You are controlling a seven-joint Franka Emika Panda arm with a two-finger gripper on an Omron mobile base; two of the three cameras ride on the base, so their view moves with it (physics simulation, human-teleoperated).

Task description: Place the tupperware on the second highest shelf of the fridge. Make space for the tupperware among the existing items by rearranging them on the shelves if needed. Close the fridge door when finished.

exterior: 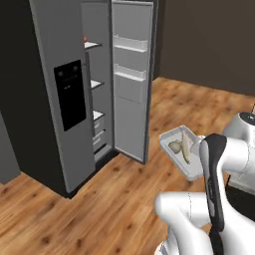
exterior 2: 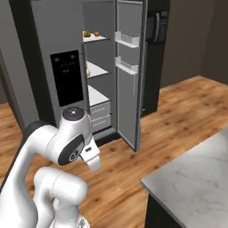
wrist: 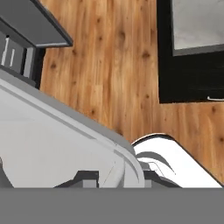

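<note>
The tupperware (exterior: 180,149), a shallow clear-white box with a pale lump and a yellow-green strip inside, hangs tilted above the floor beside my wrist. In the hand view its white wall (wrist: 52,144) lies close up, and my gripper (wrist: 120,177) is shut on its rim. The grey fridge (exterior: 50,74) stands ahead with its right fridge door (exterior: 130,84) swung open. The second highest shelf (exterior 2: 99,71) carries a small yellowish item at its left. Round fruits (exterior 2: 91,34) sit on the top shelf.
White bins (exterior 2: 126,41) line the open door's inner face. White drawers (exterior 2: 100,116) sit below the shelves. A marble counter (exterior 2: 191,178) stands at my right. Wood floor (exterior: 99,199) lies open between me and the fridge.
</note>
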